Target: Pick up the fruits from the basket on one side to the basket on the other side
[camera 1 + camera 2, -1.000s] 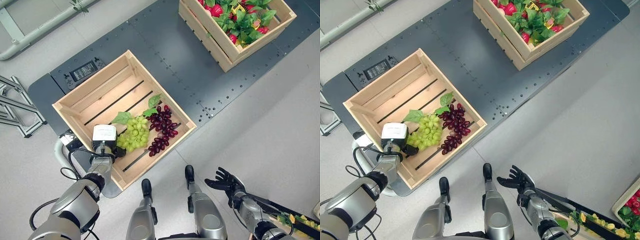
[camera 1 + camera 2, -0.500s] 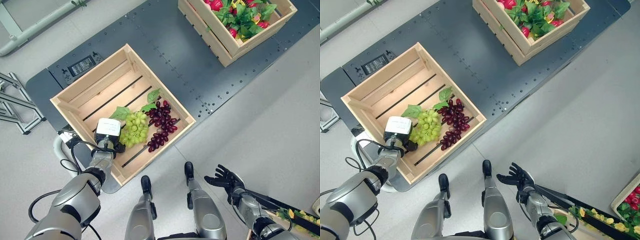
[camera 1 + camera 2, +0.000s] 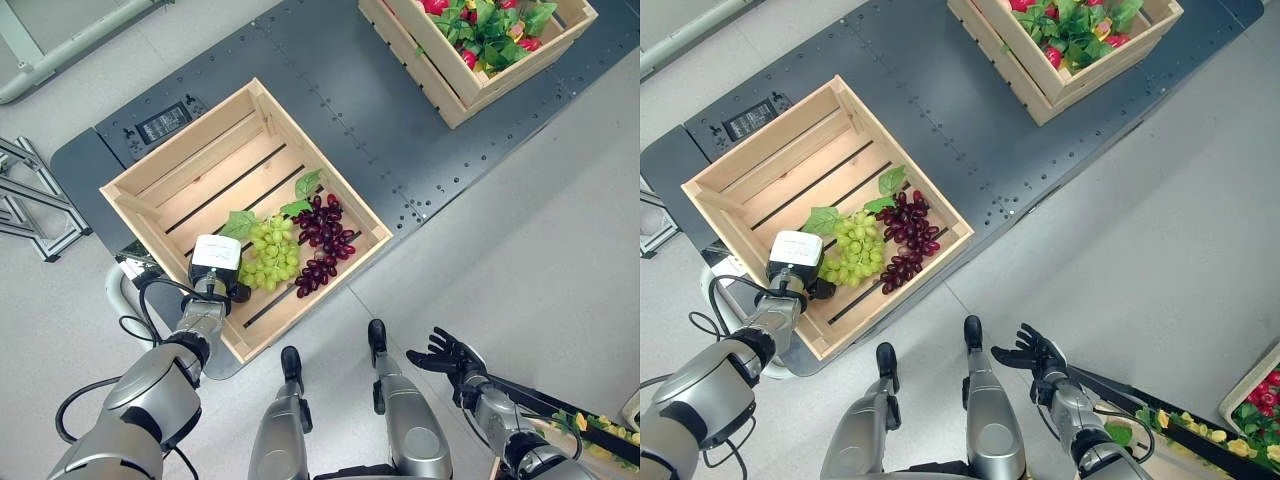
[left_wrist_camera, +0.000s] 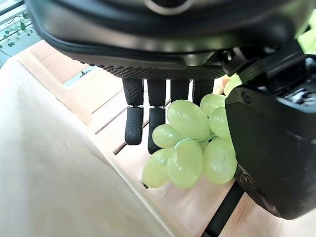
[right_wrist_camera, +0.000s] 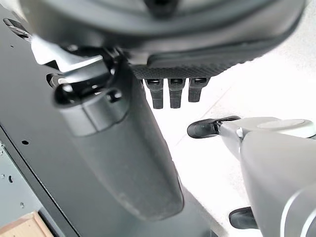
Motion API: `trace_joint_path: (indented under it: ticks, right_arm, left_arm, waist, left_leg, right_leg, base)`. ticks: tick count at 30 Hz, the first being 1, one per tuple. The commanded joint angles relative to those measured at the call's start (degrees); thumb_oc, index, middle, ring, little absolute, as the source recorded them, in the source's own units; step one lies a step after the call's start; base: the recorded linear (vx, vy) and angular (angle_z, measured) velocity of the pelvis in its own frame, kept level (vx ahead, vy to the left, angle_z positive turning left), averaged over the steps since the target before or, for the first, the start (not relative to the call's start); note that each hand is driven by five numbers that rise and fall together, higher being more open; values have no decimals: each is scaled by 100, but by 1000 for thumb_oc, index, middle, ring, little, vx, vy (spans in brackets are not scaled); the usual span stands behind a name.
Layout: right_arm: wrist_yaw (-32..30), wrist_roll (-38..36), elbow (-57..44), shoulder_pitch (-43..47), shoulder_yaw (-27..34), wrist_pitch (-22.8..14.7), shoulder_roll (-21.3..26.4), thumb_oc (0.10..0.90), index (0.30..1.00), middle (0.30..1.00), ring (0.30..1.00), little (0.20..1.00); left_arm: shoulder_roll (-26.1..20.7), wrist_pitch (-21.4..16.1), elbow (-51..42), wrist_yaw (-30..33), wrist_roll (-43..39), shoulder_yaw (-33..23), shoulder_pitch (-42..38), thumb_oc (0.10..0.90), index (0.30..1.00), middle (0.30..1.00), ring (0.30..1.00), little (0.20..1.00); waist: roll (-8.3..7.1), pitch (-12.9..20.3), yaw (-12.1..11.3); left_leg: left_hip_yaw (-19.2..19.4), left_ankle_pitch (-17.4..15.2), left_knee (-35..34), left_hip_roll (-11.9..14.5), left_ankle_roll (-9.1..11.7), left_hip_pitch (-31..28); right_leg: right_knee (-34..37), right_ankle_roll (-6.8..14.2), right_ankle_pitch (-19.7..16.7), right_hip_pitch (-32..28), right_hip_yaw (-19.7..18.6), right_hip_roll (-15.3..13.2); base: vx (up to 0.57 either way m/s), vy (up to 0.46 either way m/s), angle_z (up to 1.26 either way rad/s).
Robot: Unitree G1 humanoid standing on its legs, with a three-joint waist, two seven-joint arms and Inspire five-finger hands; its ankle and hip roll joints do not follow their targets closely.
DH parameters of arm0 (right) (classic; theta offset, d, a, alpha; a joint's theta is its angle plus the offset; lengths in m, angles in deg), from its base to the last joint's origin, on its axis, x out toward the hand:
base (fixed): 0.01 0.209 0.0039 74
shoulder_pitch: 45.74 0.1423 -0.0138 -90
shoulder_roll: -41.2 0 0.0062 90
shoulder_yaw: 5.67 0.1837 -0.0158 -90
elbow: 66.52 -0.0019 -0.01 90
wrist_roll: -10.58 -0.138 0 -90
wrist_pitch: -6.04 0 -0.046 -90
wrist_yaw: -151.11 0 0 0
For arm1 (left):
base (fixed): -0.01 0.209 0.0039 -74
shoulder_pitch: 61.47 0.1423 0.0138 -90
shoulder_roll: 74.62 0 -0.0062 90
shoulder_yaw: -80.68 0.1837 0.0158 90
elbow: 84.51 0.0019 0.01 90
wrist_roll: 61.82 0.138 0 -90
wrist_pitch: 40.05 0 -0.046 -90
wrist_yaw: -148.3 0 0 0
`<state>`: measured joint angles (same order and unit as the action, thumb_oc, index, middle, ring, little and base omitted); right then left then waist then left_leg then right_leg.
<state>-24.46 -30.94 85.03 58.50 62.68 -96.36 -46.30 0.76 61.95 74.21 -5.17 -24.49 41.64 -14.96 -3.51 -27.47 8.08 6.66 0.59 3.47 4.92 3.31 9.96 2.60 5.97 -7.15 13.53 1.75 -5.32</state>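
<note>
Nearest, the right hand (image 3: pixel 447 355) hangs high over the floor, fingers spread and empty. The left hand (image 4: pixel 148 116) is inside the near wooden crate (image 3: pixel 150 175); its fingers are nearly straight beside the green grapes (image 3: pixel 268 256), the thumb on the other side, just closed on them. The risk, I think, is a loose grasp: if only few berries are pinched, the bunch can slip or tear. Dark red grapes (image 3: pixel 322 250) lie just beside. The far crate (image 3: pixel 455 85) holds red fruits with green leaves
</note>
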Motion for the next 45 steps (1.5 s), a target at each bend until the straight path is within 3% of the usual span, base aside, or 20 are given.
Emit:
trace_joint_path:
  ticks: [1,10,16,28,35,37,40,45]
  right_arm:
    - [12,-324,-292,42,-138,-349,161,800,900,900,900,900]
    - [4,-377,-368,-177,-46,-458,180,800,900,900,900,900]
    - [13,-391,-408,-363,117,-542,110,800,900,900,900,900]
    - [-57,-363,-462,-639,308,-540,-11,800,900,900,900,900]
    - [-99,-557,-629,-855,495,-883,-65,800,900,900,900,900]
    - [-217,-731,-1009,-961,637,-1084,-38,800,900,900,900,900]
    - [-942,-361,-2555,-1285,870,-1203,131,800,900,900,900,900]
    - [-1226,628,-4326,-1801,1358,-1710,358,800,900,900,900,900]
  left_arm:
    - [153,-186,295,696,-170,-212,-571,400,300,300,300,300]
    - [-148,-808,-296,1854,-469,-517,-578,400,300,300,300,300]
    - [-298,-1001,-1002,2377,-336,-982,-261,400,300,300,300,300]
    - [-445,-1181,-2255,2989,-194,-1583,526,400,300,300,300,300]
    - [-521,-1350,-3023,3204,-94,-1828,903,400,300,300,300,300]
    - [-604,-1312,-3443,3151,-89,-1922,1099,400,300,300,300,300]
    - [-776,-1112,-4339,3052,74,-2229,1644,400,300,300,300,300]
    - [-894,-1401,-4867,3143,305,-2750,2360,400,300,300,300,300]
  waist:
    - [-161,-194,91]
    - [-33,-139,-12]
    - [75,-36,-135]
    - [143,222,-280]
    - [115,457,-328]
    - [94,553,-335]
    - [33,735,-303]
    - [11,1072,-193]
  left_leg:
    - [21,-133,829,-48,-195,647]
    - [-23,-119,719,-86,-198,546]
    - [-133,-75,526,-134,-200,405]
    - [-223,-11,85,-186,-196,41]
    - [-276,16,-229,-182,-188,-288]
    - [-329,43,-342,-185,-177,-382]
    - [-377,120,-559,-151,-170,-551]
    - [-400,154,-712,-124,-187,-763]
  right_leg:
    - [-688,-178,263,256,-14,176]
    - [-621,-189,279,156,-9,160]
    - [-493,-189,272,15,23,149]
    - [-175,-159,233,-309,100,125]
    - [64,-118,190,-603,94,125]
    - [152,-90,146,-687,84,125]
    - [240,-52,80,-787,71,124]
    - [240,-30,95,-898,77,129]
  base:
    - [0,0,0]
    - [0,0,0]
    - [4,-14,2]
    - [19,-6,2]
    - [48,-5,1]
    - [51,-21,5]
    - [42,-22,0]
    - [39,1,-2]
